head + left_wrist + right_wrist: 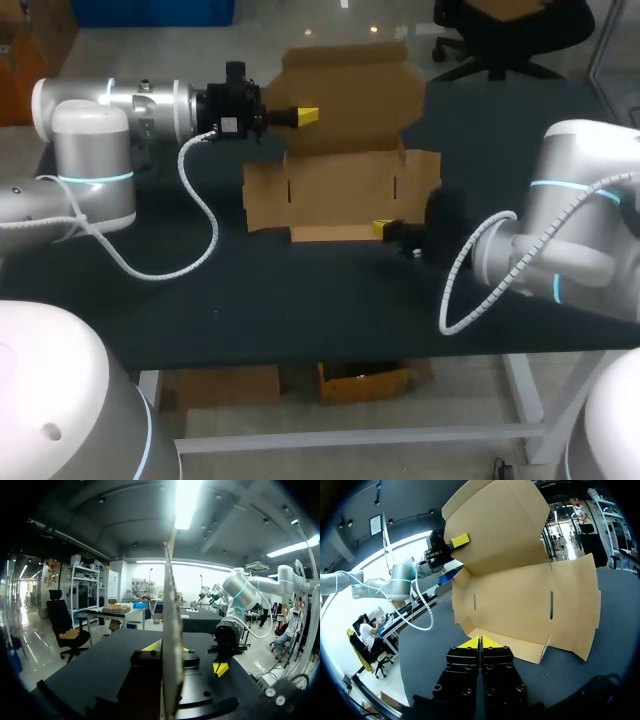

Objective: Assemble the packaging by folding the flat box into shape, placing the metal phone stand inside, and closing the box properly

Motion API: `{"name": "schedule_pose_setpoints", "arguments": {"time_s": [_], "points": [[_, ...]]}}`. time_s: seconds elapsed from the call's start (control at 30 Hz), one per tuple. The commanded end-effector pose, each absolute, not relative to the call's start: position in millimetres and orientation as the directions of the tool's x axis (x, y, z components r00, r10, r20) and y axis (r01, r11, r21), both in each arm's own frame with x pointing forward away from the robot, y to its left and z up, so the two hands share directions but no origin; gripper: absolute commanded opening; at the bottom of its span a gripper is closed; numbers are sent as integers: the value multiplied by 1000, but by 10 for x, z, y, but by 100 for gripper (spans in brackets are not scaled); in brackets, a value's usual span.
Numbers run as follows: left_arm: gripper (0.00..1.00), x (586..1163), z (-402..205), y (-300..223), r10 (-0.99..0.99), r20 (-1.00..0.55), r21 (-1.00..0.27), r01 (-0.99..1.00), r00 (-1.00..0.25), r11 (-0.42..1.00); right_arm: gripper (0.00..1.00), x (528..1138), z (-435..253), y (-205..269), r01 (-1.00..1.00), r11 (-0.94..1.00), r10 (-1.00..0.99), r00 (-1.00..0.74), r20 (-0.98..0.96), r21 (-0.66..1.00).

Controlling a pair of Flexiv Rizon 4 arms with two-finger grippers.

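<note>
Table (300, 310) had a dark matte top and sat on a white metal frame (350, 437), one leg (525, 395) showing at the near right.

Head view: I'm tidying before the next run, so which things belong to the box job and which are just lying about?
Job: cardboard box; left gripper, shut on its upper flap; right gripper, shut, tips at its front flap. No phone stand in view.
Not the job: the black table, the boxes under it, the office chair behind, the blue crates at top left.
</note>
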State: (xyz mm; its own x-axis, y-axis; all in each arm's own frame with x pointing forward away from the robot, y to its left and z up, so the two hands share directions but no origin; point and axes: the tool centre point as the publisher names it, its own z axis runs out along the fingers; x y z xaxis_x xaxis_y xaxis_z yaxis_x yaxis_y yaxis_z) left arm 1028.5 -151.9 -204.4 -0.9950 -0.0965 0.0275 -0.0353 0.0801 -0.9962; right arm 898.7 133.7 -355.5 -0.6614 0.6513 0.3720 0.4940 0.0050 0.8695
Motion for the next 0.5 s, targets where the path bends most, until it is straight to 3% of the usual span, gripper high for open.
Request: {"name": "schedule_pose_setpoints", "arguments": {"time_s": [0.03, 0.5], "points": [[0, 10276, -2073, -1521, -96, 27, -996, -35, -995, 78, 0, 9121, -3717, 1593, 483, 10, 690, -638, 344, 876], [0, 10276, -2073, -1521, -96, 27, -996, -35, -995, 78, 0, 9336, -3934, 1840, 466, 48, 721, -628, 292, 883]]}}
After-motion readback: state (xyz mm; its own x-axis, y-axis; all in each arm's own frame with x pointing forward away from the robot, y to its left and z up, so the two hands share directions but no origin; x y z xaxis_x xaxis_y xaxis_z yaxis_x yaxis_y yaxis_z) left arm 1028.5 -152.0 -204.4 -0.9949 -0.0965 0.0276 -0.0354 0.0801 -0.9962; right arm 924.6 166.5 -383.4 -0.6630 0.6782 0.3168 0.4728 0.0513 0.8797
